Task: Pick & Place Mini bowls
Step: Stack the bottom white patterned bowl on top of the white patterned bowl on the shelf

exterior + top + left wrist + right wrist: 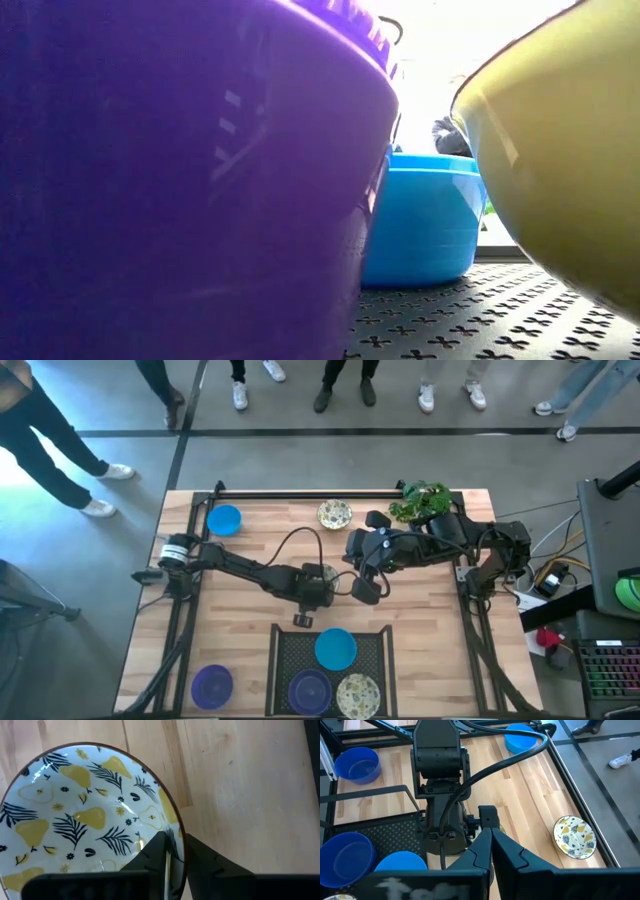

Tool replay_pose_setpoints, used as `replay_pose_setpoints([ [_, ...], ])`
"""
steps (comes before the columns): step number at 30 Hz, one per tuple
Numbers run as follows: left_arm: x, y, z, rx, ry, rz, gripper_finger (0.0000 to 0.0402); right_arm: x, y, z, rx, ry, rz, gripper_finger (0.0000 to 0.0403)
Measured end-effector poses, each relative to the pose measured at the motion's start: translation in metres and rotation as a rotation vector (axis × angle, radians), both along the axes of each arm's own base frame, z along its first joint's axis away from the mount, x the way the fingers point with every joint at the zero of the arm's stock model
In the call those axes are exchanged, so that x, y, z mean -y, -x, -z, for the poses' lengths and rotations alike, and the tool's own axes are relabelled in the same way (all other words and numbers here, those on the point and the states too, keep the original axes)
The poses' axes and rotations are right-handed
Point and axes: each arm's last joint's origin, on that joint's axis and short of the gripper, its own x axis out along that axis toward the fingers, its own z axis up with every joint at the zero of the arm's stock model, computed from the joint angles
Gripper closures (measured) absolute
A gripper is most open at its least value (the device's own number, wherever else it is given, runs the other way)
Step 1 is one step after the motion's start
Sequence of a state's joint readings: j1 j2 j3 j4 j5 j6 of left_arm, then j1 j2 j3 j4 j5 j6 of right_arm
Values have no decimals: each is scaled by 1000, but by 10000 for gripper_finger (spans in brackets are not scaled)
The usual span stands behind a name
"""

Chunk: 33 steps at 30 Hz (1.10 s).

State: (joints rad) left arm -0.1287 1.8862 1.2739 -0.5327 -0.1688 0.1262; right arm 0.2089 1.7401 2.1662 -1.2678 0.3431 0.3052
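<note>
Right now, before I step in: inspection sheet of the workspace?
Surface: wooden table, no spills seen.
Job's things: in the tray, blue bowl, purple bowl, patterned bowl. Loose: far blue bowl, far patterned bowl, near purple bowl, mid-table patterned bowl.
Clutter: plant at the far right corner.
Grippers: left gripper at the mid-table patterned bowl's rim; right gripper shut, empty, close beside it.
Cables: black cable loops over the left arm; loose cables off the table's right side.
Surroundings: people standing along the far edge.
</note>
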Motion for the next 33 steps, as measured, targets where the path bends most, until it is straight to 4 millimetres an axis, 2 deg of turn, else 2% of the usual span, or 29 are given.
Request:
replay_pose_setpoints([
  [18,0,-2,-2,13,-2,-5,344,0,0,0,0,-1,1,394],
  [25,1,-5,-14,30,2,-13,344,0,0,0,1,-4,4,394],
  [33,1,-5,-34,-31,-6,-16,344,0,0,0,2,-7,6,394],
])
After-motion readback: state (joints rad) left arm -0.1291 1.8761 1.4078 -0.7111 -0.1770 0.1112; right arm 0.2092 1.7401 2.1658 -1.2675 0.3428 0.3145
